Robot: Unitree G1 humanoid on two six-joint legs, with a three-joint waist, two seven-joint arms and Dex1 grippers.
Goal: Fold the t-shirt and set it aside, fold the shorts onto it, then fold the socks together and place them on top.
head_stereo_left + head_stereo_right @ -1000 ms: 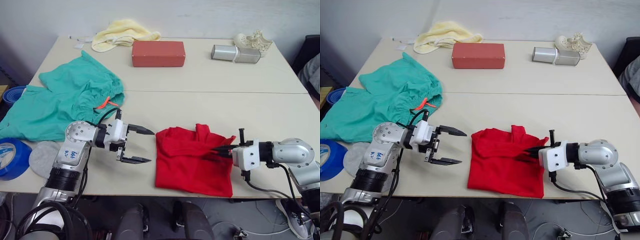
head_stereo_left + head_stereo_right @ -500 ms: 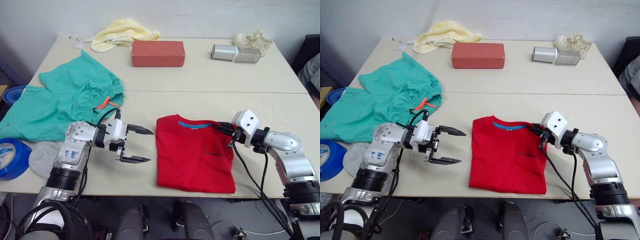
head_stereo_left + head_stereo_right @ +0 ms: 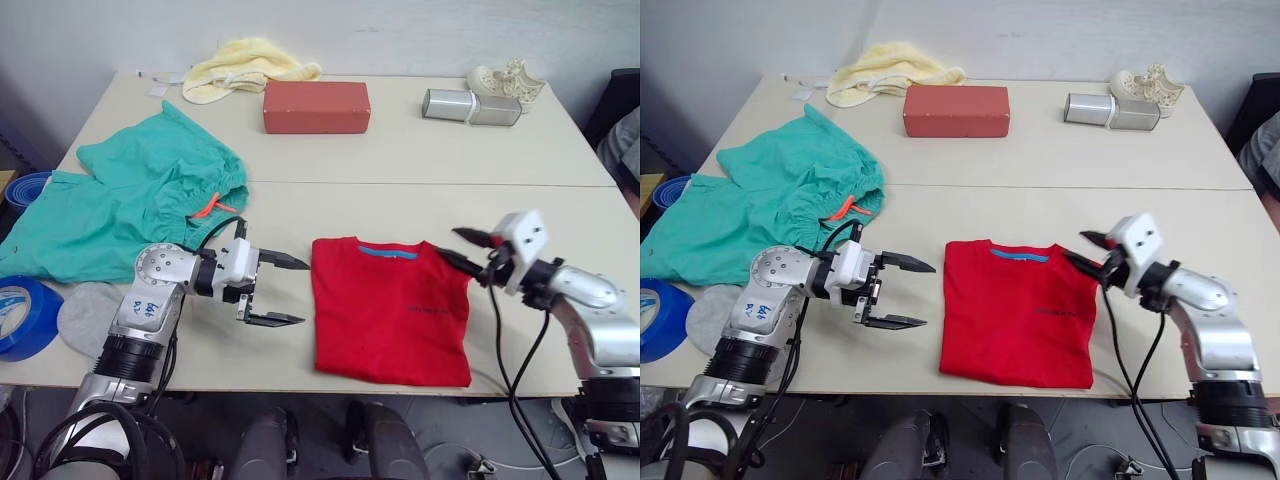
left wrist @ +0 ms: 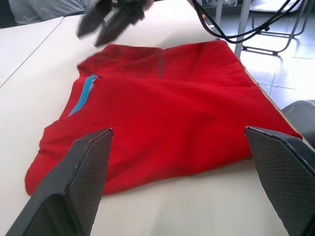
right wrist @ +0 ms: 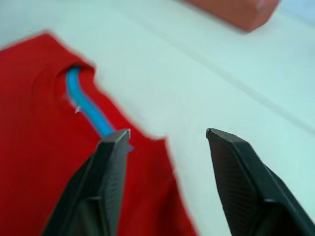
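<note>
A folded bright red cotton t-shirt (image 3: pixel 390 310) lies on the near part of the pale table (image 3: pixel 420 150), between the robot's left gripper (image 3: pixel 283 291) and right gripper (image 3: pixel 462 249). Teal-green fabric shorts (image 3: pixel 120 200) sprawl at the table's left, a light grey sock (image 3: pixel 85 315) before them. Along the far edge, left to right: pale yellow towel (image 3: pixel 245 65), red rectangular box (image 3: pixel 316 106), silver metal speaker (image 3: pixel 470 106)

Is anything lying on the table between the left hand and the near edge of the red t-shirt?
Nothing visible does. The left hand hangs open just beside the t-shirt, with bare table between them. The shorts and the socks lie on the hand's other side, away from the shirt.
</note>
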